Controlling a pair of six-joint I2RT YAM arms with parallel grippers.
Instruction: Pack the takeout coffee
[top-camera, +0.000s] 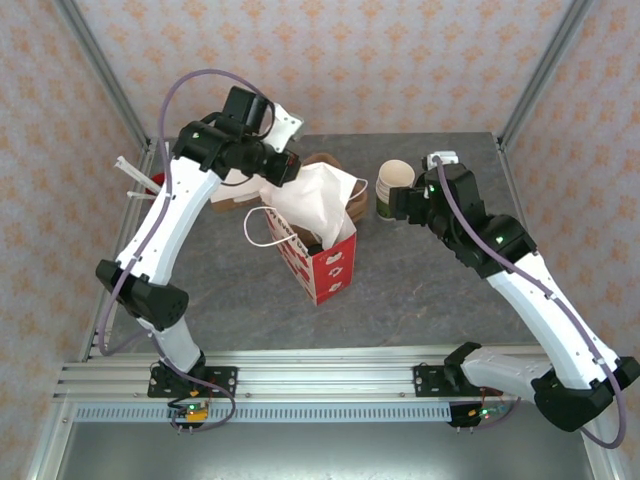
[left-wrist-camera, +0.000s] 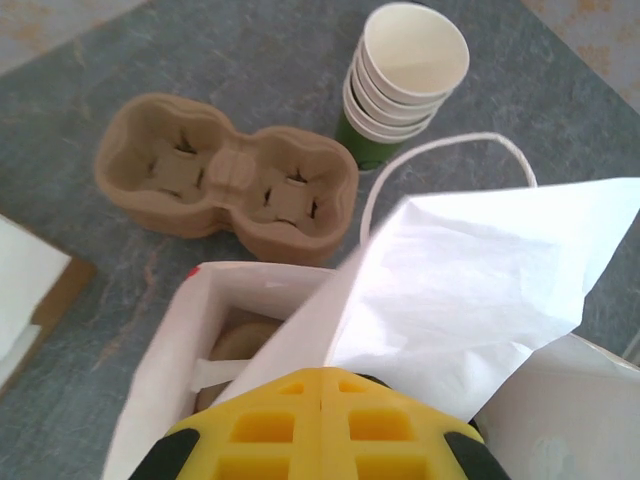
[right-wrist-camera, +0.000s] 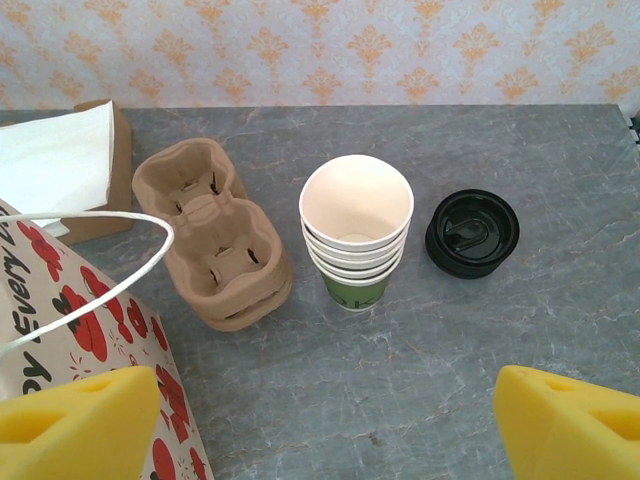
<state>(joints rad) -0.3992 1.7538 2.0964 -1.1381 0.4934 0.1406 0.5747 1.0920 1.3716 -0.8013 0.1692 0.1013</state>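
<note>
Top external: left gripper at the far side of the bag — pads pressed together on a white paper napkin, putting it into the mouth. Meanwhile right gripper spread wide and holding nothing, poised just near of the cup stack. Right of that stack, a black lid with no green side under it — likely lids alone. As for the coffee, probably the dark shape down in the bag's mouth; cannot tell for sure. Left of the stack, a carrier, untouched.
</note>
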